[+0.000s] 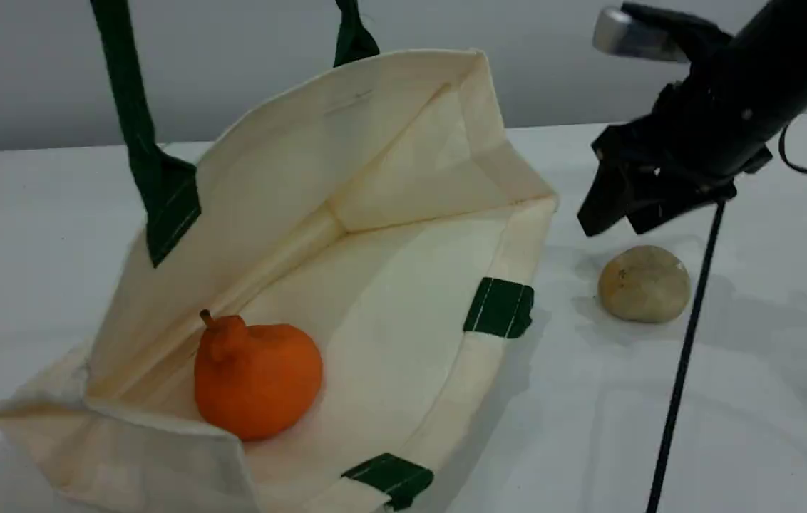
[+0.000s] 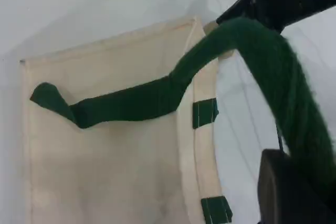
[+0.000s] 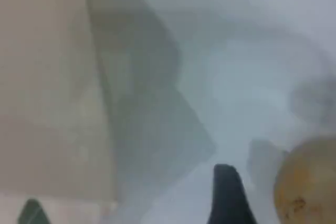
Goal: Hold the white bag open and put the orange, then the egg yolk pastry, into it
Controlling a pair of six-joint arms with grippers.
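The white bag (image 1: 346, 214) lies gaping open, one green handle (image 1: 134, 107) lifted. The orange (image 1: 257, 377) sits inside. At the bag's 3 o'clock, apart, rests the egg yolk pastry (image 1: 644, 283).

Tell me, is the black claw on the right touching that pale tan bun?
Apart: the scene view shows the right gripper hovering above the bun.

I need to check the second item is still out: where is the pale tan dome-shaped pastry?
In the scene view the pale tan dome-shaped pastry sits on the white table, right of the cream canvas tote, just below the right gripper.
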